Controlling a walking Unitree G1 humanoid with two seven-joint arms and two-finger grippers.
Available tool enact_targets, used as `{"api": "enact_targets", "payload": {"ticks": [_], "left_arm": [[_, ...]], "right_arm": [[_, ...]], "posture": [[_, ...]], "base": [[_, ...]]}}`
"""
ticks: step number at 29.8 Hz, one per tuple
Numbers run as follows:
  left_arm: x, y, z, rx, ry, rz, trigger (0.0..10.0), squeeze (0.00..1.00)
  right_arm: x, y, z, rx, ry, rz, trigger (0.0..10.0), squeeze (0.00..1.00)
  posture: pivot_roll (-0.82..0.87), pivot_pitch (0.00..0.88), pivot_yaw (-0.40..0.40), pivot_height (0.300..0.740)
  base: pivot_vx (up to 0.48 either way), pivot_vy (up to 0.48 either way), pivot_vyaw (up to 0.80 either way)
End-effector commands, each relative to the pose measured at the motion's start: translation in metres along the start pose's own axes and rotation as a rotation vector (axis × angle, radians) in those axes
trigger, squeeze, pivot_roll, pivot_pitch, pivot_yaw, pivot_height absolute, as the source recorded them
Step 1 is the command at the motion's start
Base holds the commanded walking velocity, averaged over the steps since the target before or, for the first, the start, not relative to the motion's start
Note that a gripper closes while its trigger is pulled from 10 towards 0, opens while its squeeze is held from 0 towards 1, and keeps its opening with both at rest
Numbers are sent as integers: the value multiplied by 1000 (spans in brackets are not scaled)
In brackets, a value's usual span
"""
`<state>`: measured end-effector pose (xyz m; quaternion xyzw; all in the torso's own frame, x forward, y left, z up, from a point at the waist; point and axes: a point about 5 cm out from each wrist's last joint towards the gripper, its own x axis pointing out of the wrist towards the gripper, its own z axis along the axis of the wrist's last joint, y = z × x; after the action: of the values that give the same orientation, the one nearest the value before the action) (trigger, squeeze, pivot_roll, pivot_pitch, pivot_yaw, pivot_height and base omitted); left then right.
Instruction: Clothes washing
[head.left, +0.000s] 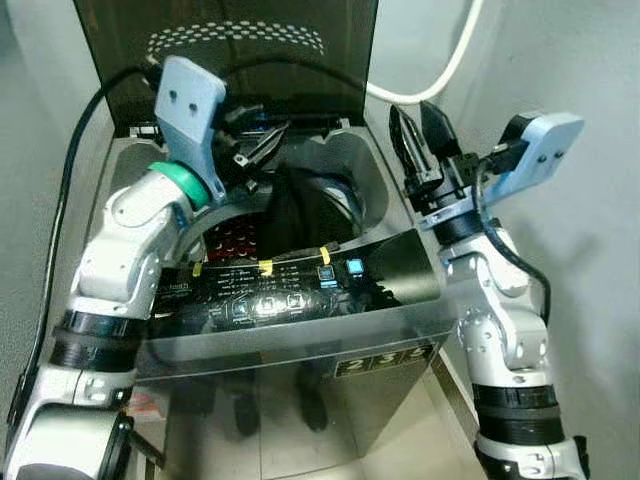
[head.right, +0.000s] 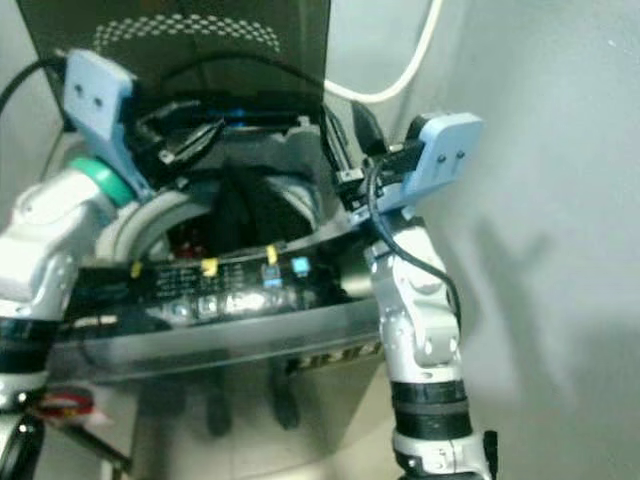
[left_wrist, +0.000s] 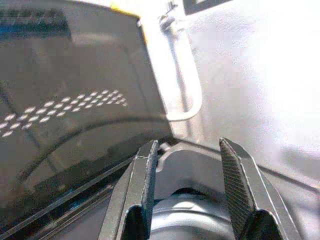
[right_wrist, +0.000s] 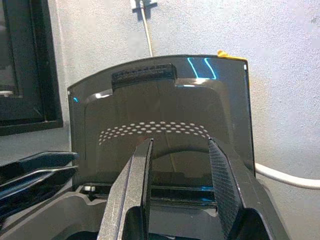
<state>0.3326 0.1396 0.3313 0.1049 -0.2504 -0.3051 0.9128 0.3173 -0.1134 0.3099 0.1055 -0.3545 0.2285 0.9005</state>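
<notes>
Left eye view: dark garment (head.left: 300, 210) draped half into my grey top-loading washer (head.left: 400, 190); left gripper (head.left: 255, 150) and right gripper (head.left: 422, 140) spread, empty; I'd push it fully inside

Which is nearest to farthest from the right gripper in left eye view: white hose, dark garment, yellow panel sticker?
From the right gripper:
1. White hose, just behind it, along the wall.
2. Dark garment, to its left, in the drum opening.
3. Yellow panel sticker, farther left, on the front control panel.
</notes>
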Motion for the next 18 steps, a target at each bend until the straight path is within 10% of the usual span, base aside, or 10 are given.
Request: {"api": "enact_targets", "payload": {"ticks": [1,4,8,13,18], "left_arm": [[-9,-22,0,87,-5,-108,10000,0],[-15,-44,-4,220,-4,-205,10000,0],[-23,-68,3,169,-56,-279,10000,0],[-22,-66,5,193,-47,-236,10000,0],[-19,-32,-4,92,-40,104,10000,0]], "right_arm": [[0,1,0,-6,-2,9,10000,0],[-3,-1,-1,-6,7,1,10000,0],[-8,-4,-6,-8,27,-14,10000,0],[-11,-4,-8,-3,35,-20,10000,0],[-14,-6,-15,2,58,-43,10000,0]], "posture": [[4,84,19,740],[4,84,19,740],[9,84,18,740],[13,80,18,740],[11,75,18,740]], "base": [[0,0,0],[0,0,0],[0,0,0],[0,0,0],[0,0,0]]}}
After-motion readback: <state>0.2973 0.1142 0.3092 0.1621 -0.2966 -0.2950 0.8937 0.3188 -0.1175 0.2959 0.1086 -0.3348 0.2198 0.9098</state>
